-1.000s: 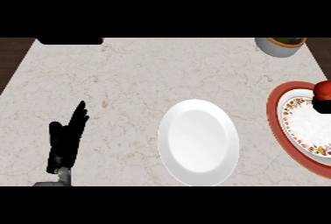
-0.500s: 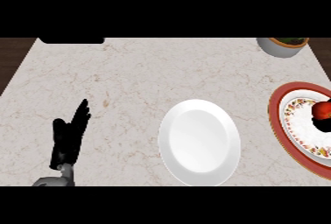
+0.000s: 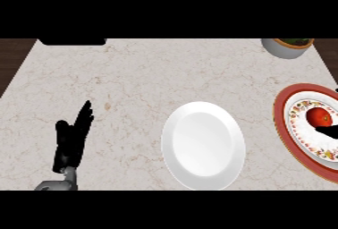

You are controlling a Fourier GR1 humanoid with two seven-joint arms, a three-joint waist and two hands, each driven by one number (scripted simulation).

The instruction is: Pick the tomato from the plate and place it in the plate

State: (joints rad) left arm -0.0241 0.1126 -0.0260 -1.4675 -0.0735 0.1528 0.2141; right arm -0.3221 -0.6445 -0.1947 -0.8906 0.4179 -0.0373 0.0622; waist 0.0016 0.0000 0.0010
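The red tomato (image 3: 320, 117) shows over the patterned, red-rimmed plate (image 3: 285, 127) at the right edge. A black part of my right hand (image 3: 328, 131) lies right against its lower side, and the tomato moves with it; most of that hand is cut off by the view's edge. The plain white plate (image 3: 203, 145) lies at the middle of the counter, with nothing on it. My left hand (image 3: 71, 139) rests open at the lower left, fingers pointing up, far from both plates.
A grey bowl (image 3: 288, 46) with dark contents stands at the back right corner. A black object (image 3: 71, 41) sits at the counter's back left edge. Bare marble counter lies between my left hand and the white plate.
The tomato has moved from the patterned plate's far rim toward me and a little left, now over the plate's middle. My left hand has stayed put.
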